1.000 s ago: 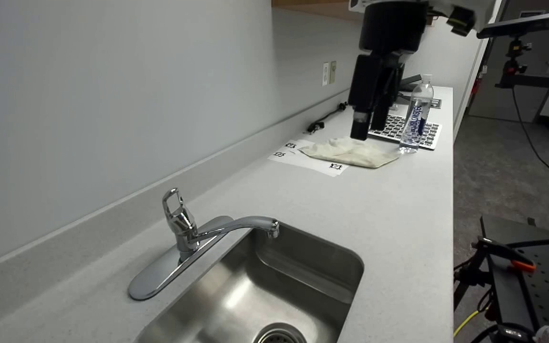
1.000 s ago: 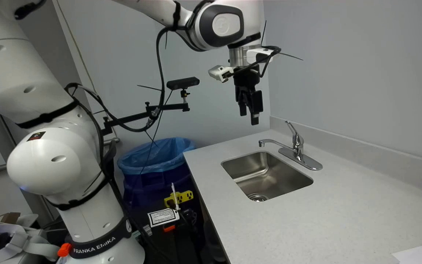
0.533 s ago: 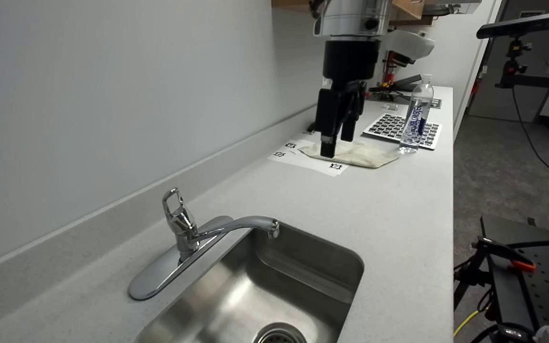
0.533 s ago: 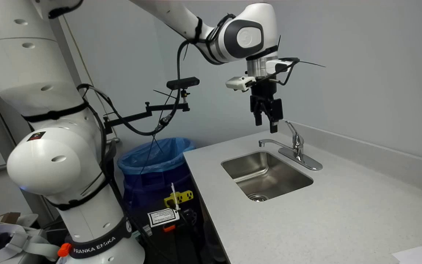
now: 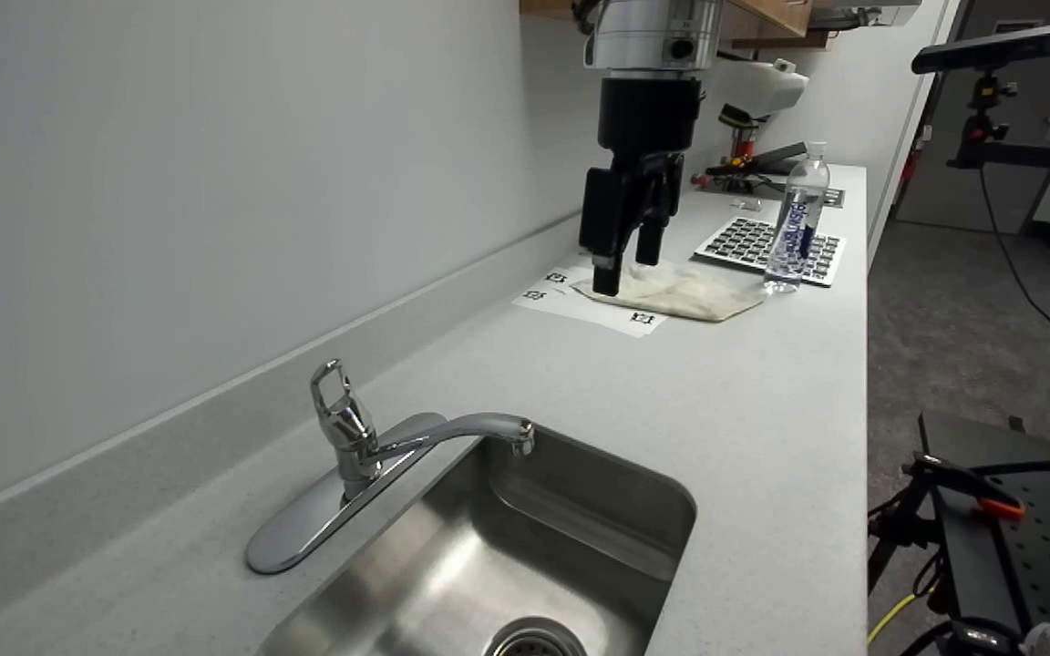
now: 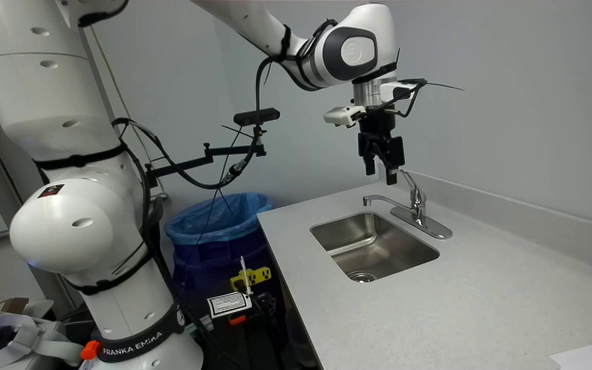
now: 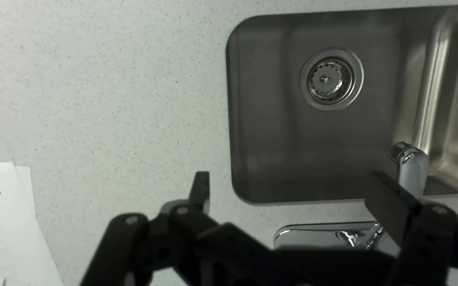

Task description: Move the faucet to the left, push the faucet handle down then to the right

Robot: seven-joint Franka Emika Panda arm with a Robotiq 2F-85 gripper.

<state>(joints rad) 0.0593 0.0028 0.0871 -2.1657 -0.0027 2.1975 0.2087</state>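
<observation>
The silver faucet [image 5: 356, 451] stands upright at the back of the steel sink [image 6: 378, 246]; it also shows in an exterior view [image 6: 418, 208]. Its low curved spout [image 5: 479, 424] reaches over the basin and shows in the wrist view [image 7: 414, 172]. The looped faucet handle [image 6: 408, 178] slants up from the body's top. In the wrist view the handle is hidden. My gripper [image 6: 380, 174] is open and empty, above the counter and apart from the faucet. In the wrist view the fingers [image 7: 390, 202] stand wide apart, the right one partly covering the spout.
A wall with a low backsplash [image 5: 215, 401] runs behind the faucet. Farther along the counter lie marker papers [image 5: 571, 310], a pale cloth [image 5: 689, 296], a water bottle [image 5: 797, 228] and a keyboard-like board [image 5: 744, 241]. A blue-lined bin [image 6: 219, 216] stands beyond the counter edge.
In the exterior views my gripper has moved closer to the wall and the faucet, dropping slightly. The faucet, its handle and the spout have not moved.
</observation>
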